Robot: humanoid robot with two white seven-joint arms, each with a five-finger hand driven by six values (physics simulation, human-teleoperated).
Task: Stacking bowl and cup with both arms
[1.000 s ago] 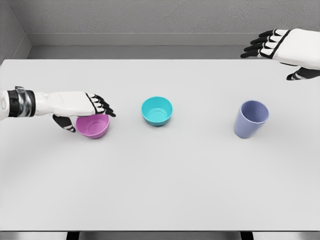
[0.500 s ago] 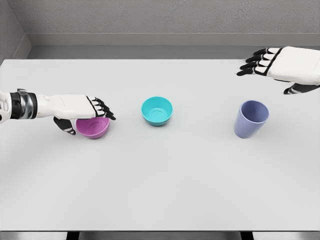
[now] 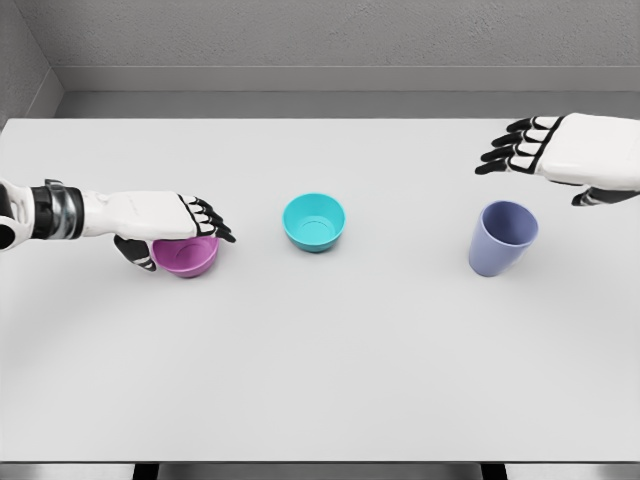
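A pink bowl [image 3: 188, 258] stands on the white table [image 3: 320, 350] at the left. My left hand [image 3: 172, 230] lies over it, fingers [image 3: 208, 218] curled across the far rim and thumb [image 3: 135, 251] against its left side, hiding much of the bowl. A teal bowl [image 3: 314, 221] sits upright in the middle of the table, untouched. A purple cup [image 3: 500, 238] stands upright to the right. My right hand [image 3: 545, 160] hovers above and slightly right of the cup, with its fingers [image 3: 508, 152] spread and holding nothing.
A grey wall [image 3: 300, 40] runs behind the table's far edge. Bare tabletop stretches between the bowls and the cup and across the whole near half.
My right hand has come down and left toward the purple cup. My left hand has settled lower over the pink bowl, covering more of it. Neither the bowls nor the cup have moved.
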